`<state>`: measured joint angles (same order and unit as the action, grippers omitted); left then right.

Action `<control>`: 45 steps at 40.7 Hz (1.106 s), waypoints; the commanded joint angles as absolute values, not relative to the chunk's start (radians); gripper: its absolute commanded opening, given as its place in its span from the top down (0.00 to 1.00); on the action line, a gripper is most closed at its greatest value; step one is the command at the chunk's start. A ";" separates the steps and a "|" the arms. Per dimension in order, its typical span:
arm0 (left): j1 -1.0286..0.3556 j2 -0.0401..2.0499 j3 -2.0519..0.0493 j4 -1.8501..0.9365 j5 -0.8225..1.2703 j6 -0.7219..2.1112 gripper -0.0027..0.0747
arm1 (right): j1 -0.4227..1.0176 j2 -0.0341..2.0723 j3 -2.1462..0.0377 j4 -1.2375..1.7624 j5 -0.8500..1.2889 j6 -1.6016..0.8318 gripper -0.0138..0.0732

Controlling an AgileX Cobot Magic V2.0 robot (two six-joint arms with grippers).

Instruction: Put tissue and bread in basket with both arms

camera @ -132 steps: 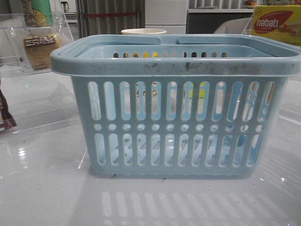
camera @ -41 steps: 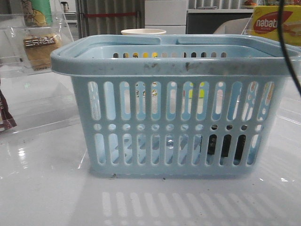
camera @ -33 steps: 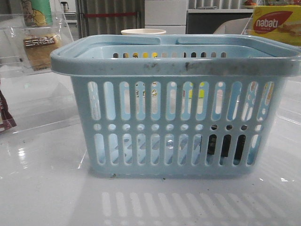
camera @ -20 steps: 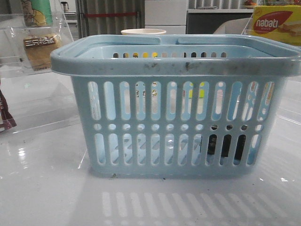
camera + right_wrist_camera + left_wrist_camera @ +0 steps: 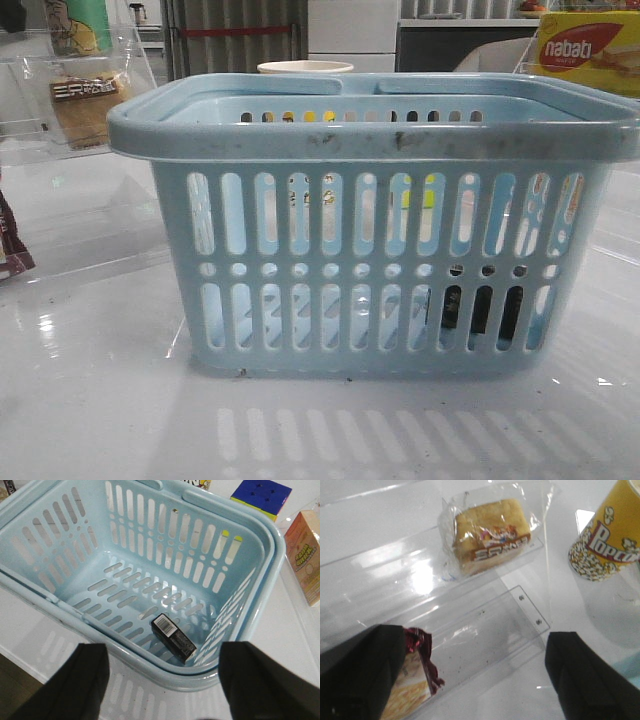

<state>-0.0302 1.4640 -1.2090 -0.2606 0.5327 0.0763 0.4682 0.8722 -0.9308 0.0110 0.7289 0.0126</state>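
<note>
- Left wrist view had my left gripper (image 5: 472, 677) spread wide with nothing between its fingers; the bread (image 5: 490, 535) lay beyond them, apart, its long axis running roughly across the gap.
- That arm was nearer, I judged.
- Its clear wrapper showed a golden-brown loaf with a dark, white-lettered label.
- My right gripper (image 5: 162, 680) hung wide and empty over the basket (image 5: 250, 630); the tissue (image 5: 173, 636) lay flat inside.

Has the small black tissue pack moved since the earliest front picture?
Yes. The small black tissue pack now lies inside the light blue slotted plastic basket, dark behind its lower right slots, where earlier only pale floor showed.
</note>
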 commanded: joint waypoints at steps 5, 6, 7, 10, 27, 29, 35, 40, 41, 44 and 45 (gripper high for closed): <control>-0.020 1.592 -1.393 -0.331 0.463 0.073 0.16 | 0.470 0.867 -0.960 0.000 0.666 0.000 0.19; -0.020 1.607 -1.408 -0.337 0.463 0.073 0.16 | 0.470 0.867 -0.960 0.000 0.667 0.000 0.19; -0.020 1.627 -1.428 -0.341 0.463 0.073 0.16 | 0.470 0.867 -0.960 0.000 0.667 0.000 0.19; -0.020 1.679 -1.477 -0.344 0.460 0.073 0.16 | 0.470 0.867 -0.960 0.000 0.667 0.000 0.19; -0.020 1.829 -1.554 -0.364 0.338 0.073 0.16 | 0.470 0.867 -0.960 0.000 0.667 0.000 0.19; -0.020 1.834 -1.554 -0.364 0.336 0.073 0.16 | 0.470 0.867 -0.960 0.000 0.667 0.000 0.19; -0.020 1.838 -1.554 -0.364 0.336 0.073 0.29 | 0.470 0.867 -0.960 0.000 0.667 0.000 0.19; -0.020 1.838 -1.554 -0.364 0.340 0.073 0.48 | 0.470 0.867 -0.960 0.000 0.667 0.000 0.19; -0.020 1.838 -1.554 -0.364 0.340 0.073 0.51 | 0.470 0.867 -0.960 0.000 0.667 0.000 0.19; -0.020 1.838 -1.554 -0.364 0.347 0.073 0.61 | 0.470 0.867 -0.960 0.000 0.667 0.000 0.19; -0.020 1.838 -1.554 -0.364 0.351 0.073 0.64 | 0.470 0.867 -0.960 0.000 0.667 0.000 0.19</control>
<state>-0.0208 1.8902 -1.5180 -0.3460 0.4055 0.0763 0.4682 0.8722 -0.9308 0.0110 0.7304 0.0111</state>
